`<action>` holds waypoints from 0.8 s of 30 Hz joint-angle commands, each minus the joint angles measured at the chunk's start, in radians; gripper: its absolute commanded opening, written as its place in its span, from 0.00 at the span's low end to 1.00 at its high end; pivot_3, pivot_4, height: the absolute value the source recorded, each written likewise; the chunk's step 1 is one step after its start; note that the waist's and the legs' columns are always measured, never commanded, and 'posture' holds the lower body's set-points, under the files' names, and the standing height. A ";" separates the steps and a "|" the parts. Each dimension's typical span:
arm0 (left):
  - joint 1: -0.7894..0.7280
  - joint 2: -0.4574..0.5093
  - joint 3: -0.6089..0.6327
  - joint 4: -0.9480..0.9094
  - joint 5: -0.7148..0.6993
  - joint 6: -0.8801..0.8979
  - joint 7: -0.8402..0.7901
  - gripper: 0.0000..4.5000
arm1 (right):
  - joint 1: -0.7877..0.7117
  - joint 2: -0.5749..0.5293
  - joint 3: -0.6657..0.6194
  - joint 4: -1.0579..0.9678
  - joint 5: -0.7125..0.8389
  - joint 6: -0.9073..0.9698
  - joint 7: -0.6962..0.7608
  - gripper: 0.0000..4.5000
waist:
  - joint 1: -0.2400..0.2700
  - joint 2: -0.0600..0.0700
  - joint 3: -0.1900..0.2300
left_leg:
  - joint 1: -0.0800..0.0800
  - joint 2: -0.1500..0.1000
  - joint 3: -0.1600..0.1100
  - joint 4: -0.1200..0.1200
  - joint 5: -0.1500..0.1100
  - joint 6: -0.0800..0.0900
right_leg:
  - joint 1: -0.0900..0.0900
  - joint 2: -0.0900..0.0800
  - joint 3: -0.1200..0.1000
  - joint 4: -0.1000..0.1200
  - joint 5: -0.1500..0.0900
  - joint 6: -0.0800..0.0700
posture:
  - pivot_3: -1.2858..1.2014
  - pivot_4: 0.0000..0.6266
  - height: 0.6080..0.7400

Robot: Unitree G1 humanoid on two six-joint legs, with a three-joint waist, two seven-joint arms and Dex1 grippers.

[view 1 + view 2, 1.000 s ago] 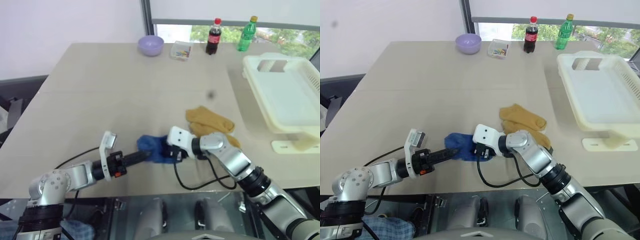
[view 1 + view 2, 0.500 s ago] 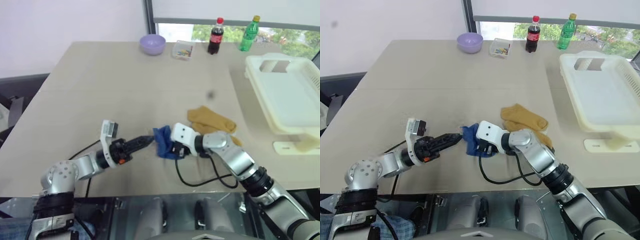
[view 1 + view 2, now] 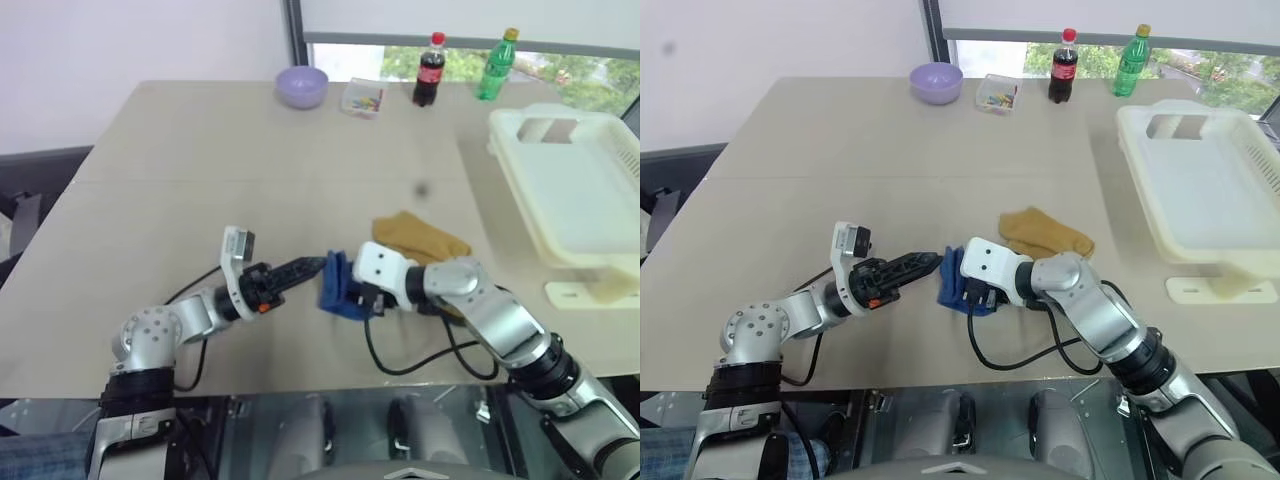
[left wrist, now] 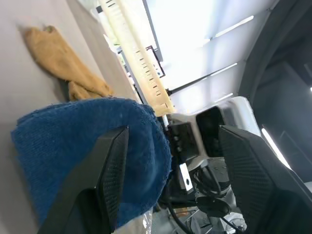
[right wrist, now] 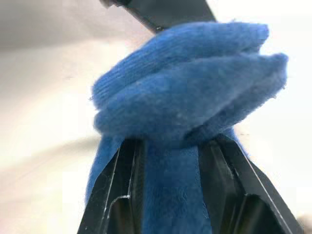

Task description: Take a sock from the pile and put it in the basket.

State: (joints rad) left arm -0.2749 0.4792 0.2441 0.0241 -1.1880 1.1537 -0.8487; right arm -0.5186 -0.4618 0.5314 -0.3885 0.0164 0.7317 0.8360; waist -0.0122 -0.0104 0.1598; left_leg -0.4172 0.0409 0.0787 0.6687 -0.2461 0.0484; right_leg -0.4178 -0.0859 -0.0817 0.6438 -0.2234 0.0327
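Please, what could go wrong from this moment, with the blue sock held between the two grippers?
1. The right gripper pinches the blue sock only at a bunched fold, so it could slip out on the way to the basket, which stands far to the right.
2. The left gripper is open with its fingers at the sock; the fabric may snag there when the right arm pulls away.
3. The mustard socks lie just beside the right arm and might be dragged along.

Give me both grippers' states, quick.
Left gripper: open, holding nothing.
Right gripper: shut on the blue sock.
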 commanded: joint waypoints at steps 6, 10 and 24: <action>-0.038 -0.045 -0.059 -0.008 0.026 -0.001 -0.026 0.71 | 0.048 -0.176 -0.138 -0.170 0.093 0.152 0.066 0.56 | 0.008 -0.003 0.002 | -0.001 -0.001 -0.001 0.000 -0.002 0.003 | 0.000 -0.001 -0.001 -0.001 0.000 -0.001 | 0.52 0.24 0.95; -0.066 -0.068 -0.093 0.026 0.057 -0.008 -0.037 0.71 | 0.109 -0.079 -0.410 -0.245 0.300 0.378 0.027 0.99 | 0.009 -0.004 0.003 | -0.001 -0.001 -0.001 0.000 -0.002 0.003 | 0.000 -0.001 -0.001 -0.001 0.000 0.000 | 0.52 0.24 0.95; -0.083 -0.102 -0.166 0.114 0.181 -0.038 -0.111 0.71 | 0.114 0.136 -0.435 -0.120 0.391 0.569 -0.248 0.99 | 0.007 -0.003 0.003 | -0.002 -0.002 -0.002 0.000 -0.003 0.005 | 0.000 0.000 -0.001 -0.001 0.000 0.000 | 0.52 0.24 0.95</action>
State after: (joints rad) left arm -0.3562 0.3746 0.0954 0.1316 -1.0260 1.1261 -0.9345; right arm -0.3993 -0.3311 0.0813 -0.5396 0.4220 1.3430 0.6248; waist -0.0047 -0.0135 0.1633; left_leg -0.4197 0.0390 0.0765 0.6689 -0.2486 0.0531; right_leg -0.4178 -0.0862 -0.0830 0.6423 -0.2234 0.0325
